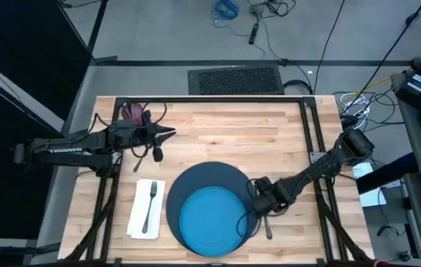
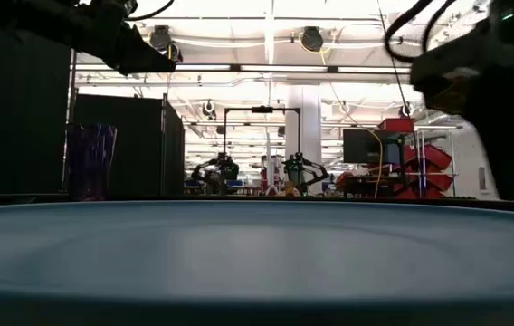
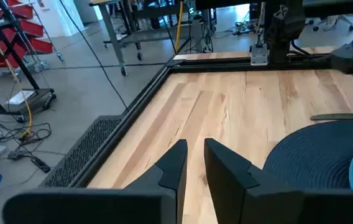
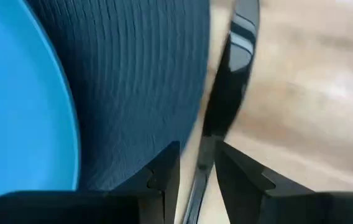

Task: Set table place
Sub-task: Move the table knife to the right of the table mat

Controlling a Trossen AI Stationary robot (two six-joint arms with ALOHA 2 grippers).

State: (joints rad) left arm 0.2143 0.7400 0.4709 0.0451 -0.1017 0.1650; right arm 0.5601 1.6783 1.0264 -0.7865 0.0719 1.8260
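The dark blue mat lies near the front edge of the tabletop, with the bright blue plate on its front part. The white napkin lies just beside the mat toward the left edge, the fork on it. The right gripper is low at the mat's right rim, its fingers narrowly parted on either side of a dark, shiny utensil, blurred, whose kind I cannot tell. The left gripper hovers over the back left area, fingers nearly pressed together, empty. The purple cup stands by the back left corner, partly hidden by the arm.
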